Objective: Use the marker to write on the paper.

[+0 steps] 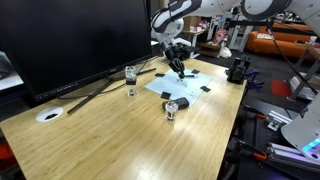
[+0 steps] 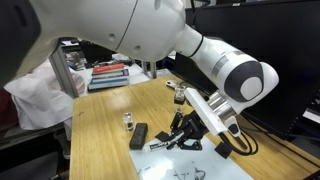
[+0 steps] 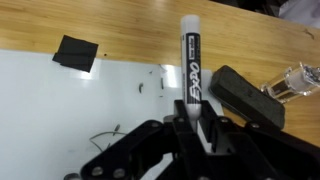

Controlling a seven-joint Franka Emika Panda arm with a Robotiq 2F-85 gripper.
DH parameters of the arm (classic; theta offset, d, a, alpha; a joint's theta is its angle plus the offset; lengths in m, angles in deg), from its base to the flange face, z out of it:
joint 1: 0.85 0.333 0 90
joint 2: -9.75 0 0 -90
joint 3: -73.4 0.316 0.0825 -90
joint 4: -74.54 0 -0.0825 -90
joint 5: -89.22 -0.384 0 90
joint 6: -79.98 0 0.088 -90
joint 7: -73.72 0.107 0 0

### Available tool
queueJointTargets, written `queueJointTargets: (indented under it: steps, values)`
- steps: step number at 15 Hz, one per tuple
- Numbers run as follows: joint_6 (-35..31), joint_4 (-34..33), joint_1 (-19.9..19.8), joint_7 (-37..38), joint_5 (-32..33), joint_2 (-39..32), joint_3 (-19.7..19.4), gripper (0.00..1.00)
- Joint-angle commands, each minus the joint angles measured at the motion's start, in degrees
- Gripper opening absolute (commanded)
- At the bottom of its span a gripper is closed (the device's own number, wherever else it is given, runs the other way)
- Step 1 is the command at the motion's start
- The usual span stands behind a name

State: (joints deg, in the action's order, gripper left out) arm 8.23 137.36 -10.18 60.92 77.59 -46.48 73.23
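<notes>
Marker (image 3: 190,60) front and centre in the wrist view: a white barrel with a black label, clamped tight between the black fingers (image 3: 165,140) of the gripper (image 3: 196,128), jaws closed on it. It pokes straight out from the tool over the paper (image 3: 50,110), and its far end shows against the bare wood beyond the sheet's edge. Whether the tip touches anything, I cannot tell. The sheet lies flat on the wooden table (image 1: 120,140), with faint dark squiggles (image 3: 150,85) on it and a black piece (image 3: 75,52) at its corner. Just beside the marker lies a black block (image 3: 245,95), with a small glass jar (image 3: 295,85) past it. In an exterior view the gripper (image 1: 178,66) hangs low over the paper (image 1: 195,90), in front of a big dark monitor (image 1: 70,40). A white disc (image 1: 48,115) rests well apart, near the table's other end.
</notes>
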Motion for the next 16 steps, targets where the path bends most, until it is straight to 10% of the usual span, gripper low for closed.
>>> queueJointTargets:
  steps: [1, 16]
  values:
    - [-2.1, 3.5, 0.5, -4.0, 3.5, 1.6, 0.6, 0.05]
    - [-4.2, 8.6, 3.6, -16.9, 11.8, 1.8, 4.6, 0.05]
